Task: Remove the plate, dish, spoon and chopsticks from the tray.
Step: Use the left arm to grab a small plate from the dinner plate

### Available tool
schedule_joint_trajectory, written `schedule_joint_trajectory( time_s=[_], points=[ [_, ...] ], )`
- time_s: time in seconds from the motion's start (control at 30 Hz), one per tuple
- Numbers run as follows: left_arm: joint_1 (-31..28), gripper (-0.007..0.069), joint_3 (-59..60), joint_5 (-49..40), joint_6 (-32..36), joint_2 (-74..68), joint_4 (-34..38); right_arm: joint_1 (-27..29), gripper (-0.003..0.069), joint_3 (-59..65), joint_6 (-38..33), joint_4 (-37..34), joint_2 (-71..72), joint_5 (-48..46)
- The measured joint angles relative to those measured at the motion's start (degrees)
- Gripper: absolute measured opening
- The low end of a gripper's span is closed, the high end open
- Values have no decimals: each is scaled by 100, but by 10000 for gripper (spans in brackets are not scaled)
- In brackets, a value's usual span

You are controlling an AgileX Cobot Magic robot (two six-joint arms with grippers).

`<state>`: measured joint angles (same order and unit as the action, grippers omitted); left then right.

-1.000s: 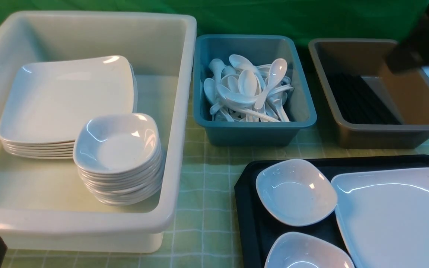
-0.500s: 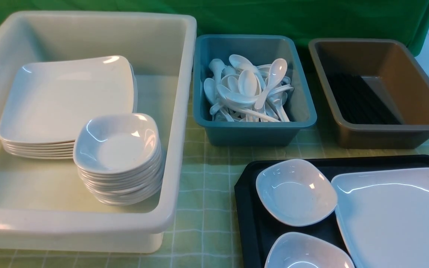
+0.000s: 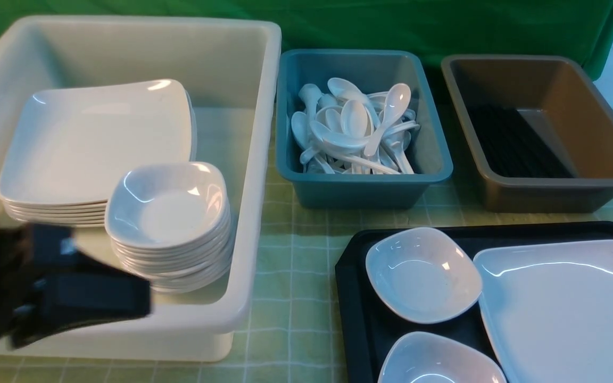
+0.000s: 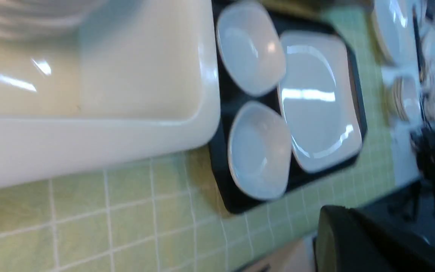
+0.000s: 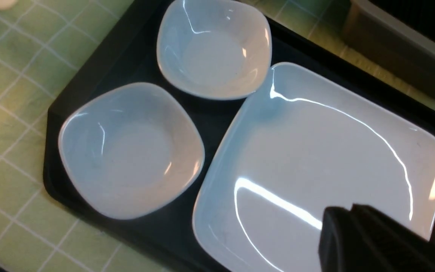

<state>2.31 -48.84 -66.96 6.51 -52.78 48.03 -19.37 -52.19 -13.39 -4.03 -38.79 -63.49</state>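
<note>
The left tool (image 3: 99, 298) has swung up from the near left corner of the bench (image 3: 290, 298). It now shows as a dark blur in front of the near wall of the big white bin (image 3: 256, 159). The dark blur that hung over the brown tub (image 3: 594, 138) a second ago is gone from the front view. Motion blur softens the left tool's fingers, but it is clenched.

The tray (image 3: 351, 298) sits at the near right corner of the bench. On it lies the plate (image 3: 567, 314), toward the right edge. On the tray's left side are two small dishes, the far dish (image 3: 422, 274) and the near dish (image 3: 439, 361), both close against the plate.

In the right wrist view the right tool (image 5: 338, 234) hangs over the plate. Nothing is seen in it, and it is clenched too.

The white bin fills the left side of the bench and holds a stack of plates (image 3: 93, 143) and a stack of dishes (image 3: 168, 213). Along the far edge stands a teal tub (image 3: 359, 186) heaped with spoons (image 3: 354, 127). The brown tub at the far right corner holds black chopsticks (image 3: 514, 143).
</note>
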Motion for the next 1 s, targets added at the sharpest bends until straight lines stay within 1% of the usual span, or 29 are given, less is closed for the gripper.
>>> schedule_joint_trajectory(
  time_s=[0.03, 0.07, 0.1, 0.13, 0.17, 0.2, 0.23, 0.27, 0.3, 0.4, 0.43, 0.47, 0.5, 0.57, 0.6, 0.63, 0.73, 0.77, 0.87, 1.0],
  points=[
    [107, -18, -22, 47, 167, -186, 133, 0, 18, 0, 6, 0, 0, 2],
    [349, -18, -66, 153, 276, -468, 257, 0, 18, 0, 12, 0, 0, 8],
    [730, -18, -141, 387, 340, -777, 313, 0, 20, 0, 12, 2, 0, 27],
    [800, -18, -173, 472, 340, -876, 301, 0, 21, 0, 12, 2, 0, 41],
    [1337, -18, -298, 719, 271, -1183, 128, 0, 24, 0, 12, 2, 0, 88],
    [1901, -15, -501, 953, 30, -1558, -230, 0, 25, 0, 12, 2, 0, 117],
    [1978, -15, -535, 980, 30, -1612, -293, 0, 26, 0, 12, 2, 0, 117],
    [2603, -6, -849, 1143, -287, -2063, -784, 0, 29, 0, 16, 2, 0, 151],
    [2965, 4, -1080, 1206, -517, -2340, -1182, 0, 30, 0, 23, 2, 0, 158],
    [3692, 59, -1766, 1225, -1086, -3071, -2206, 0, 31, 0, 23, 2, 0, 157],
    [3839, 71, -1878, 1219, -1151, -3184, -2350, 0, 32, 0, 23, 2, 0, 157],
    [4049, 99, -2163, 1179, -1287, -3468, -2669, 0, 33, 0, 23, 2, 0, 159],
    [4294, 160, -2619, 1060, -1411, -3920, -3046, 0, 36, 0, 25, 2, 0, 166],
    [4427, 204, -3009, 944, -1432, -4303, -3167, 0, 38, 0, 25, 2, 0, 171],
    [4497, 254, -3329, 808, -1447, -4619, -3235, 0, 40, 0, 25, 2, 0, 171],
    [4527, 280, -3572, 738, -1438, -4816, -3257, 0, 40, 0, 29, 2, 0, 174],
    [4560, 364, -4132, 533, -1187, -5498, -3277, 0, 43, 0, 51, 2, 0, 174],
    [4560, 381, -4258, 514, -1103, -5671, -3285, 0, 46, 0, 57, 2, 0, 174],
    [4560, 401, -4484, 509, -816, -6100, -3317, 0, 50, 0, 102, 2, 0, 178],
    [4560, 403, -4518, 534, -531, -6441, -3317, 0, 50, 0, 156, 2, 0, 180]
  ],
)
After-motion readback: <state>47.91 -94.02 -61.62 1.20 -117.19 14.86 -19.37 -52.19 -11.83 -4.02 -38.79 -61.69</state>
